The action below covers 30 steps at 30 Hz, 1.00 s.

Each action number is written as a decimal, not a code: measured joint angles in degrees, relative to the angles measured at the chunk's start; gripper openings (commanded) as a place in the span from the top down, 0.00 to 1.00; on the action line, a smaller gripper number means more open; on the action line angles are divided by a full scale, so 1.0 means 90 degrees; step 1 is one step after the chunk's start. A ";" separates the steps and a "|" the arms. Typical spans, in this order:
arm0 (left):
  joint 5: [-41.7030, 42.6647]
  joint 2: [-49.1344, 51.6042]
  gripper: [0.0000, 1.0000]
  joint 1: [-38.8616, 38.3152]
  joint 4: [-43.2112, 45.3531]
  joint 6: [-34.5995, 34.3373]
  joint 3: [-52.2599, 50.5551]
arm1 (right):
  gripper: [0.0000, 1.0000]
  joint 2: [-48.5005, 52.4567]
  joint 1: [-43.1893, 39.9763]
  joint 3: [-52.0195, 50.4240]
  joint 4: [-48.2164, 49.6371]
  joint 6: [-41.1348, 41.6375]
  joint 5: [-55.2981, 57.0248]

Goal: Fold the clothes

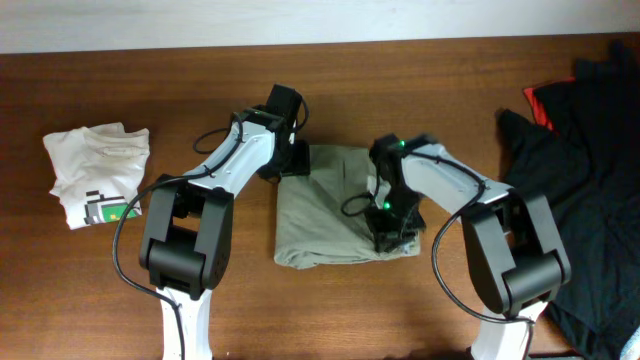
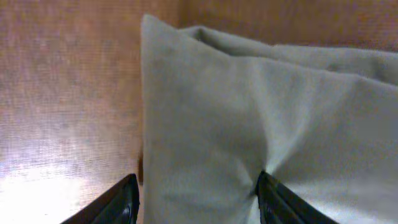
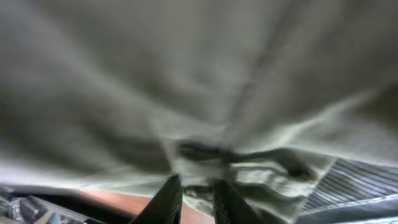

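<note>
The khaki trousers (image 1: 325, 212) lie half-folded on the table (image 1: 400, 310). The left gripper (image 2: 196, 202) is spread astride their edge, one finger denting the cloth, while the right gripper (image 3: 196, 199) is pressed nearly together on a bunched fold at its tips. The cotton looks limp, weighty and unslippery, and is probably best taken at thick seamed corners just ahead of each gripper.

Just smear on the right wrist view: trousers (image 3: 205, 81) without a readable seam, grip of the right gripper (image 3: 196, 190) impossible to call. And cut off at the bench's right edge, the black-and-red garment pile (image 1: 590, 150).
</note>
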 measured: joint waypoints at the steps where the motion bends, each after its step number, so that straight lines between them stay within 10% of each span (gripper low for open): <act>1: 0.0002 0.0000 0.45 0.0000 -0.0296 0.0007 0.0022 | 0.79 0.0002 -0.0039 -0.0143 0.0146 0.0143 0.0138; 8: 0.0940 0.0017 0.51 -0.0024 -0.2722 -0.0376 0.0068 | 0.78 -0.0143 -0.1081 0.0175 0.0911 0.0792 0.1739; 12: 0.1406 0.0007 0.47 -0.0044 -0.2798 -0.0471 0.0051 | 0.77 0.0010 -0.1384 0.2188 -0.0236 0.0588 0.2385; 13: 0.1413 -0.0027 0.44 -0.0044 -0.2703 -0.0469 0.0039 | 0.77 0.0029 -0.1367 0.2628 -0.0614 0.0566 0.2412; 15: 0.1377 -0.0209 0.01 -0.0044 -0.2341 -0.0367 0.0027 | 0.67 0.0005 -0.1343 0.3684 -0.1171 0.0544 0.2480; 18: 0.1314 -0.0899 0.01 -0.0041 -0.1311 0.0357 0.0015 | 0.38 -0.0124 -0.1345 0.4733 -0.1809 0.0498 0.2523; 23: 0.1996 -0.1195 0.01 -0.0041 0.0515 0.2426 0.0078 | 0.38 -0.0488 -0.1345 0.5005 -0.2358 0.0452 0.2516; 30: 0.3118 -0.0095 0.01 -0.0041 0.1620 0.3150 0.0075 | 0.38 -0.0493 -0.1345 0.5013 -0.2662 0.0452 0.2514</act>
